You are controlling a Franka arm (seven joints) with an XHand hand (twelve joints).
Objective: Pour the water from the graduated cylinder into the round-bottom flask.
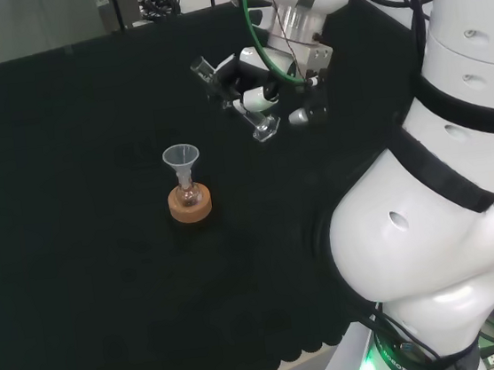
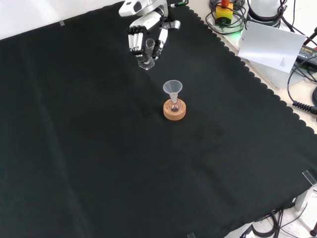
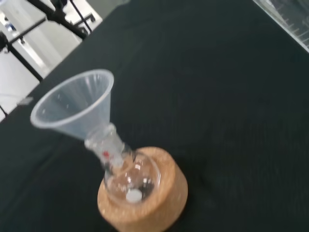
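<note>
While the graduated cylinder (image 1: 235, 97) is gripped in the curled fingers of the robot hand (image 1: 249, 82), it is held tilted above the tabletop (image 1: 67, 170).

In the head view, the cylinder's open mouth is pointed away from the robot hand towards the upper left, and its clear base (image 1: 266, 129) is seen just below the fingers. In the front view, the cylinder is seen between the fingers (image 2: 132, 42), with its base well above the black cloth. The round-bottom flask (image 2: 174, 106) is seated in a cork ring (image 2: 174, 112), with a clear funnel (image 2: 172, 88) set in its neck; it is placed well apart from the robot hand, nearer the front camera. Whether water is held in the cylinder cannot be told.
</note>
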